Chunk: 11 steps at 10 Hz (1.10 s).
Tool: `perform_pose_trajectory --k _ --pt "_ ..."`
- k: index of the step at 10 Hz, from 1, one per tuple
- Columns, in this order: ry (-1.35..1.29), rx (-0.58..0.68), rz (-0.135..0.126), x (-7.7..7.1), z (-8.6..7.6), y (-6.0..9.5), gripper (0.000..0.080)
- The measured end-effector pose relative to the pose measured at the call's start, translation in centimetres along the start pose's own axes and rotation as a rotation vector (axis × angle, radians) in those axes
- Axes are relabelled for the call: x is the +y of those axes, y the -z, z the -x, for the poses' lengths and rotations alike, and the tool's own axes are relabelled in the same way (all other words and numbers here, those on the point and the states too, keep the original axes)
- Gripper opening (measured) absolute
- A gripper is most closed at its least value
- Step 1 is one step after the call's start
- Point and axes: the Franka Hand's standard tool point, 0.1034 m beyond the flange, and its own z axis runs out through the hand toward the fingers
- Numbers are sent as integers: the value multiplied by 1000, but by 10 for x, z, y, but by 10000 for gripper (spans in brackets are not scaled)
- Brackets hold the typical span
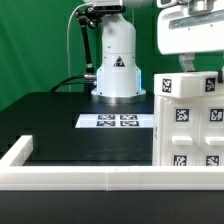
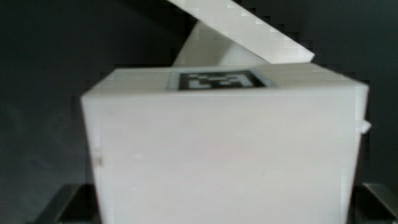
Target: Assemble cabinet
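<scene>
One white rail point(image 1: 75, 178) runs along the nearest edge of the black tabletop point(image 1: 55, 115), likely a stop to square parts against. Just behind it, at the exterior view's right, stands the cabinet point(image 1: 190, 120), upright, a tall white box with several square marker tags on its faces; its right side is cut off by the frame. Directly above it hangs the gripper point(image 1: 187, 62), its pale body partly out of frame at the top, dark fingers point(image 1: 185, 62) reaching down to the cabinet's top edge, probably to steady or reposition the box for a next part. The fingers are most likely closed on the box, though this is hard to see: too small and cropped in the exterior view, and the wrist view shows only dark slivers at its lower corners. Wrist view is filled by a white box face point(image 2: 222, 140) with one tag on the top, plus a slanted white piece point(image 2: 231, 35) rising behind it; blurry, so how that piece joins is unclear. Farther back the marker board point(image 1: 117, 122) lies flat mid-tabletop, and behind it the arm's white base point(image 1: 116, 65) stands before a green backdrop.
</scene>
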Motion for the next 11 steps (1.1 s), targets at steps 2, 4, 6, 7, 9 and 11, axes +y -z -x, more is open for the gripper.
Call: perform_pose_trajectory --k 2,4,6,7,9,11 --pt "-117 -8 -14 -2 0 -1 564" --pt "-243 -24 -28 -5 1 0 564" --pt "-347 -39 -35 -6 2 0 564" --pt "-371 -42 -36 -6 2 0 564" --pt "-493 -58 -38 -7 2 0 564" --pt "-744 -83 -48 -7 1 0 564"
